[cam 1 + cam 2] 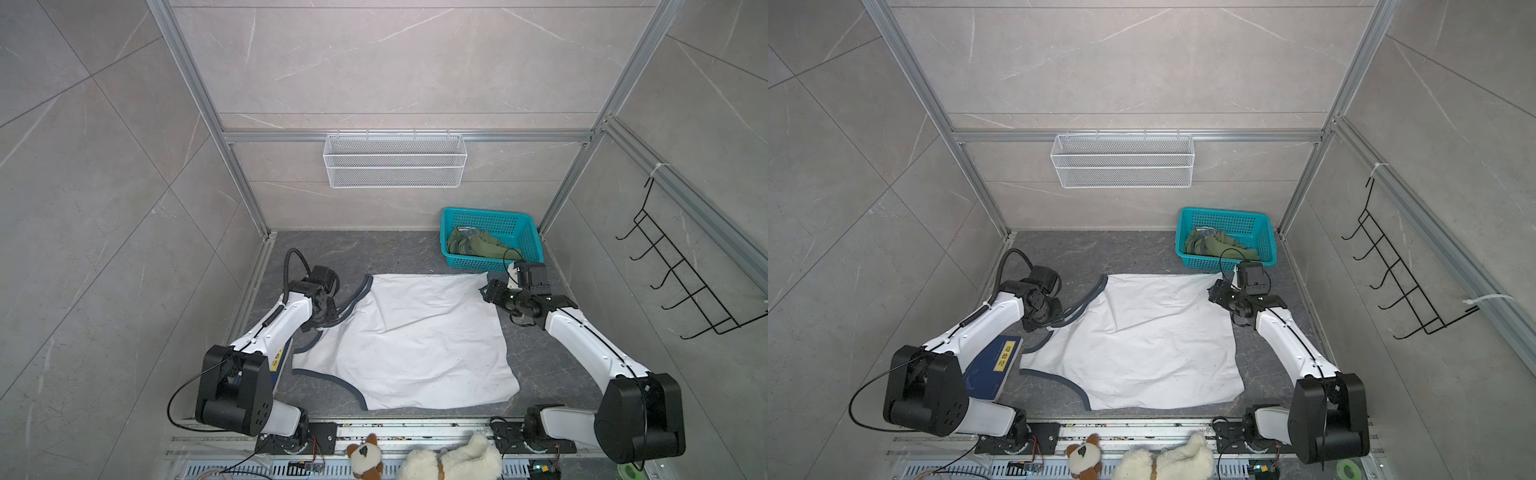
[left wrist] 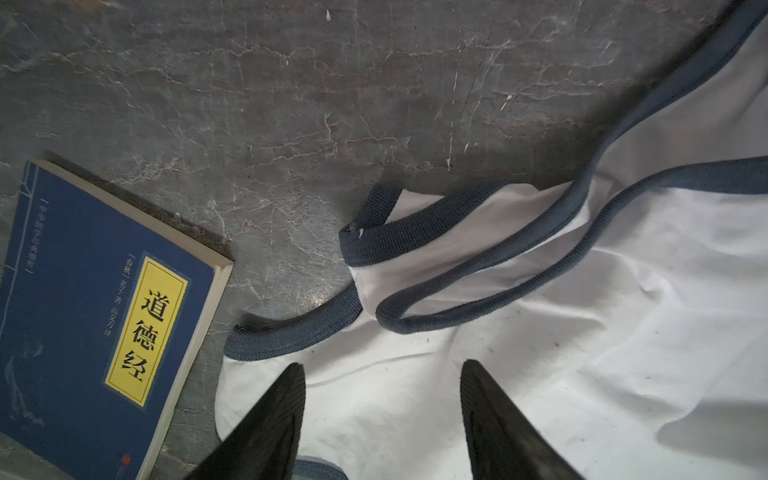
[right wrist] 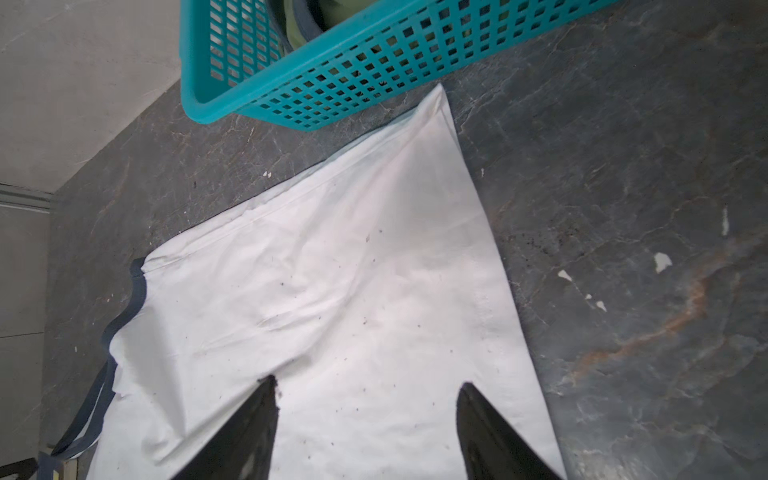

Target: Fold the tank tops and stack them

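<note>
The white tank top (image 1: 415, 340) (image 1: 1142, 345) with navy trim lies spread flat on the dark table, straps to the left and hem to the right. My left gripper (image 1: 330, 318) (image 2: 380, 365) stands open over its strap end, where the navy-edged straps (image 2: 457, 257) lie bunched; nothing sits between the fingers. My right gripper (image 1: 486, 291) (image 3: 368, 380) is open above the far hem corner (image 3: 436, 108), holding nothing. The olive tank top (image 1: 478, 245) (image 1: 1217, 243) lies crumpled in the teal basket (image 1: 530, 245) (image 3: 332, 83).
A blue book with a yellow label (image 2: 104, 332) (image 1: 992, 365) lies by the left arm, close to the straps. Two plush toys (image 1: 453, 461) (image 1: 365, 457) sit at the front rail. A white wire basket (image 1: 395, 160) hangs on the back wall, a black hook rack (image 1: 681, 270) on the right.
</note>
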